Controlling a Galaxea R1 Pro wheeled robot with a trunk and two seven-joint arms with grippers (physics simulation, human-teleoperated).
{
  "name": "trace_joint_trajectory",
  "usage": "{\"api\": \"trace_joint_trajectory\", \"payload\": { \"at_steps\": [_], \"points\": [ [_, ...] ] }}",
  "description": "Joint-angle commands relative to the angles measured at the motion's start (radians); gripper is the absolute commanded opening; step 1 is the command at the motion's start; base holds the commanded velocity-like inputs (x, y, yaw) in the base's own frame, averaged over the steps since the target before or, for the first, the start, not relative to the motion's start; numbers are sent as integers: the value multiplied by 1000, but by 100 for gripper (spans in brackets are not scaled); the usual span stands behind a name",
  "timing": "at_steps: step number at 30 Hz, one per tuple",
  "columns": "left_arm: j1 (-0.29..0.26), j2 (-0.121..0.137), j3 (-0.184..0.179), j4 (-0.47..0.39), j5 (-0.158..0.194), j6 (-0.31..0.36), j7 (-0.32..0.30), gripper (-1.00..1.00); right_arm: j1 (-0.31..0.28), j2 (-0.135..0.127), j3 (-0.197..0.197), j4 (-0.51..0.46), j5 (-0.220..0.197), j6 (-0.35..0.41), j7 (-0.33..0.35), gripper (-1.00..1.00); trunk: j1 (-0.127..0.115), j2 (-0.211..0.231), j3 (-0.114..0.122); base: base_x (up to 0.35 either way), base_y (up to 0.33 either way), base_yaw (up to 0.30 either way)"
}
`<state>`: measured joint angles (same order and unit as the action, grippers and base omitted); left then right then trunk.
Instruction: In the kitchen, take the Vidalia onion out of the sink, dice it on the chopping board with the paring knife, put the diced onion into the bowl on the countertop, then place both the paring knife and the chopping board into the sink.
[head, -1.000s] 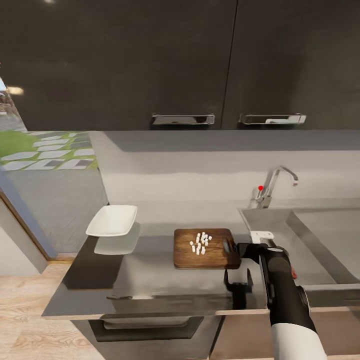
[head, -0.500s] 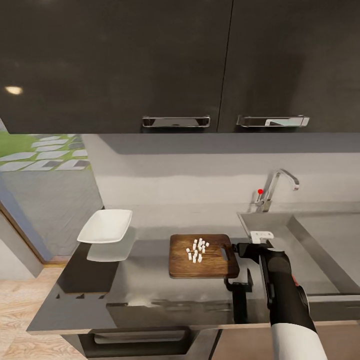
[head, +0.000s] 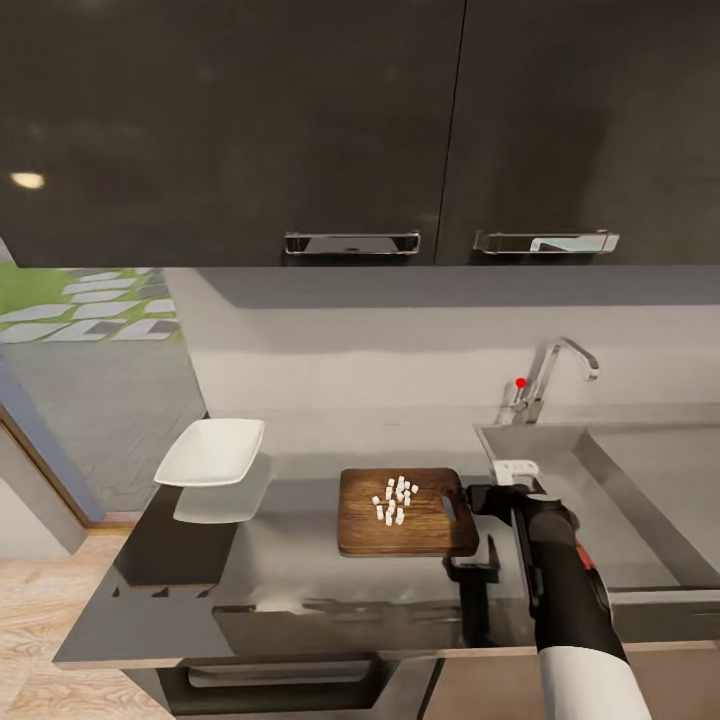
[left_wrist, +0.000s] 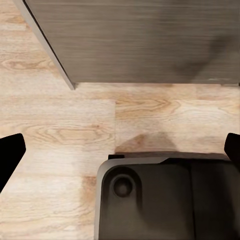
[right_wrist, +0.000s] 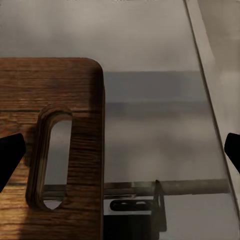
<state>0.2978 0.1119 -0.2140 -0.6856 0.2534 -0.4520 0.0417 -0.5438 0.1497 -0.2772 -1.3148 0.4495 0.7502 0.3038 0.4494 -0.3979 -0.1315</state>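
The chopping board (head: 406, 512) is seen lying flat on the grey tabletop (head: 300, 560), a small heap of white diced onion (head: 394, 499) resting on its middle. Its slotted handle end is turned toward the sink (head: 600, 480), which is set into the tabletop just to the right, with the chrome faucet (head: 552, 378) and its red-tipped lever at the back edge. The white bowl (head: 210, 452) is placed well apart from the board, near the tabletop's far left corner, and nothing can be made out inside it.

The right end effector (head: 500, 492) is held just beside the board's handle end, between board and sink rim. In the right wrist view its dark fingertips (right_wrist: 11, 155) are seen at opposite edges of the frame — spread wide, with nothing between them but the board's slot (right_wrist: 50, 157) and bare tabletop.

In the left wrist view the left end effector (left_wrist: 120, 152) is pointed down at the wooden floor (left_wrist: 65, 135) beside a cabinet front (left_wrist: 140, 40) — its fingers likewise held wide apart, gripping nothing. A dark part of the robot's base (left_wrist: 165, 200) is seen below it.
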Motion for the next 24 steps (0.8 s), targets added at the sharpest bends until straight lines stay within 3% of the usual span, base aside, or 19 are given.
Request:
{"api": "trace_joint_trajectory", "payload": {
  "at_steps": [1,24],
  "points": [
    [0,2,-7,-1,9,-2,4,100,-1,1,0,-1,11,3,10,100,1,-2,-3,0,0,0],
    [0,-1,-7,9,10,-1,5,100,-1,1,4,-1,11,2,11,100,1,-2,-38,5,-2,0]
  ]
}}
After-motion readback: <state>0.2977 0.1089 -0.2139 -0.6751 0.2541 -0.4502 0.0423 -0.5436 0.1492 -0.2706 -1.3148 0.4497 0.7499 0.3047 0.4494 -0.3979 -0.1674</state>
